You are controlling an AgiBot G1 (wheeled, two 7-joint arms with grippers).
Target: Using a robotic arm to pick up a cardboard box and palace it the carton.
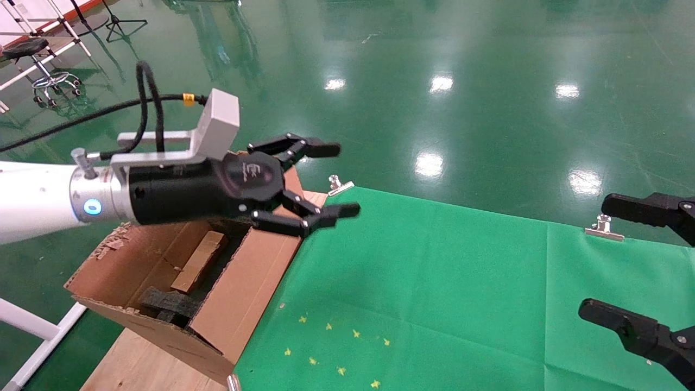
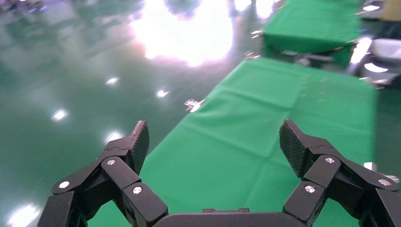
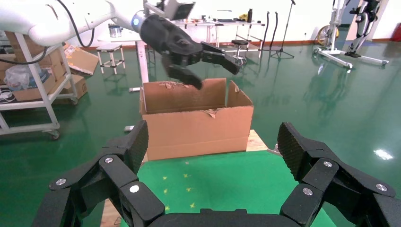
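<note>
The carton stands at the table's left end, with ragged flaps and its top open. Inside it the small brown cardboard box lies slanted above black foam. My left gripper, on the white arm, hangs open and empty above the carton's far right corner, pointing out over the green cloth. The left wrist view shows its pads wide apart with only cloth between them. In the right wrist view the left gripper hovers over the carton. My right gripper stays open at the right edge.
A green cloth covers the table, held by metal clips along its far edge. Several small yellow star marks lie near the front. The carton rests on a wooden board. Shiny green floor lies beyond.
</note>
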